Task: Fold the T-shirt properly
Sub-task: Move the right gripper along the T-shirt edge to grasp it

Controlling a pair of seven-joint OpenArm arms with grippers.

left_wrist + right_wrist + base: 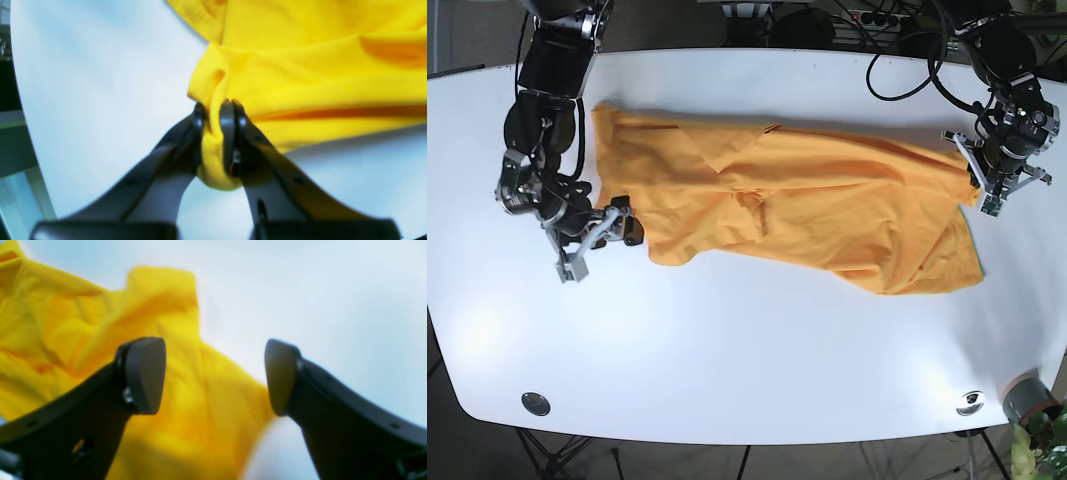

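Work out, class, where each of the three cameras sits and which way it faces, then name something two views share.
Left wrist: rides behind the left gripper, looking along its fingers, shut on the T-shirt.
Right wrist: rides behind the right gripper, open, facing the T-shirt and white table.
Base: overhead, looking down on the table, shirt and both arms.
Shared: the yellow T-shirt appears in all three.

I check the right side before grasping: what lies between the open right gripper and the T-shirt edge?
Nothing; right gripper sits over the T-shirt edge, base view.
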